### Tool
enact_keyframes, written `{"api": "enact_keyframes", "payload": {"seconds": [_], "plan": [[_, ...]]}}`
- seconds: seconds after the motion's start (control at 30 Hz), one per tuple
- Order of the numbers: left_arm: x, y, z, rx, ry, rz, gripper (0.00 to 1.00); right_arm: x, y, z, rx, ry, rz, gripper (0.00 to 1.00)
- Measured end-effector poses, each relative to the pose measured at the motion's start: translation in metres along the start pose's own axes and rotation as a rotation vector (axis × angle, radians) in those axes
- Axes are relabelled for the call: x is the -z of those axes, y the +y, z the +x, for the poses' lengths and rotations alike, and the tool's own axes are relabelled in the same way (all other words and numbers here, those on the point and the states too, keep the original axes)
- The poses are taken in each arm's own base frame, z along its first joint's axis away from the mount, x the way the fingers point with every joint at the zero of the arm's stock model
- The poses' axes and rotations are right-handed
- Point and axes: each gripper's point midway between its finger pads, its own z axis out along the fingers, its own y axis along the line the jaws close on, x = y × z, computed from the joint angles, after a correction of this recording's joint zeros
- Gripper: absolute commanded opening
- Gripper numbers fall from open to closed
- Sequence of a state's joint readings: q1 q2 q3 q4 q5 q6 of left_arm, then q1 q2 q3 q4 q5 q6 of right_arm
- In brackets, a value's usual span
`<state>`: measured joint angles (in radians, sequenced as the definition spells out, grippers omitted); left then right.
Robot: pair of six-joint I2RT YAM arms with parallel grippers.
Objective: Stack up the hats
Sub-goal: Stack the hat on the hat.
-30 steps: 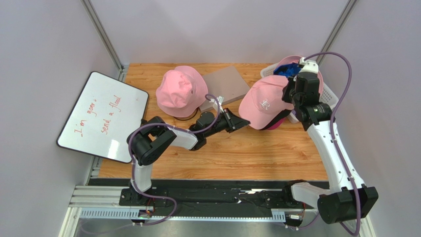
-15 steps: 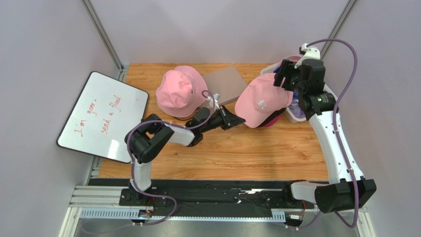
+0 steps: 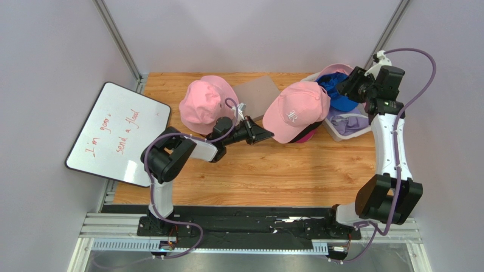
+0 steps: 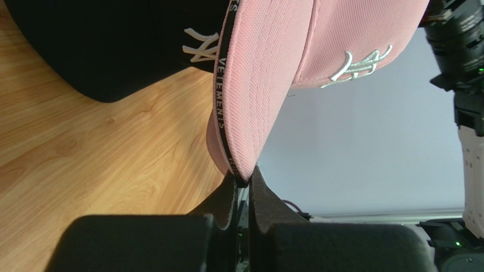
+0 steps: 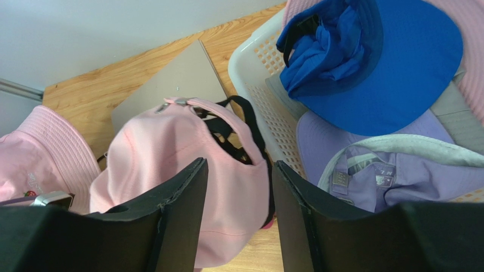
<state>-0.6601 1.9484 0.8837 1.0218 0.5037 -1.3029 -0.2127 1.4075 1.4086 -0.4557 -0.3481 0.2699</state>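
Hats: pink cap (image 3: 295,110) laid over black cap (image 4: 113,45), mid-table.
Top: left gripper (image 3: 266,136) at pink cap's near-left brim; right gripper (image 3: 345,89) far right. Left wrist: jaws pinching that brim; black cap on the wood. Right wrist: fingers spread, empty; blue cap (image 5: 375,62) and lavender cap (image 5: 375,164) in basket (image 5: 258,73); bucket hat (image 5: 40,147) left.

Your pink cap (image 3: 295,110) has a white logo and a black, white-lettered brim band; the black cap (image 4: 113,45) shows a white logo. At two o'clock: blue cap (image 5: 397,62), lavender cap (image 5: 335,139), white basket (image 5: 261,62).
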Motion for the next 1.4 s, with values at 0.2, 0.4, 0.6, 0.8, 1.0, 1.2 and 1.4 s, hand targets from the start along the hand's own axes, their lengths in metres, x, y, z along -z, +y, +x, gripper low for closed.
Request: {"api": "enact_keyframes", "payload": {"seconds": [0.2,0.4,0.6,0.8,1.0,1.2,1.4], "plan": [[0.005,0.005,-0.002,0.005,0.022,-0.011,0.0,-0.018,-0.007,0.014,-0.006,0.054,-0.101,0.48],[0.006,0.013,0.001,0.0,0.038,-0.051,0.0,-0.042,-0.002,0.037,0.023,0.13,-0.232,0.49],[0.009,0.011,0.0,-0.011,0.04,-0.063,0.0,-0.058,-0.001,0.053,0.029,0.177,-0.317,0.5],[0.01,0.011,-0.001,-0.009,0.04,-0.067,0.0,-0.062,0.004,0.056,0.041,0.177,-0.374,0.49],[0.013,0.012,-0.006,-0.006,0.045,-0.064,0.0,-0.063,0.007,0.053,0.047,0.168,-0.391,0.48],[0.017,0.013,-0.009,-0.004,0.051,-0.06,0.0,-0.061,0.019,0.054,0.056,0.176,-0.44,0.44],[0.018,0.014,-0.01,-0.002,0.055,-0.059,0.0,-0.06,0.035,0.061,0.084,0.194,-0.498,0.41]]}}
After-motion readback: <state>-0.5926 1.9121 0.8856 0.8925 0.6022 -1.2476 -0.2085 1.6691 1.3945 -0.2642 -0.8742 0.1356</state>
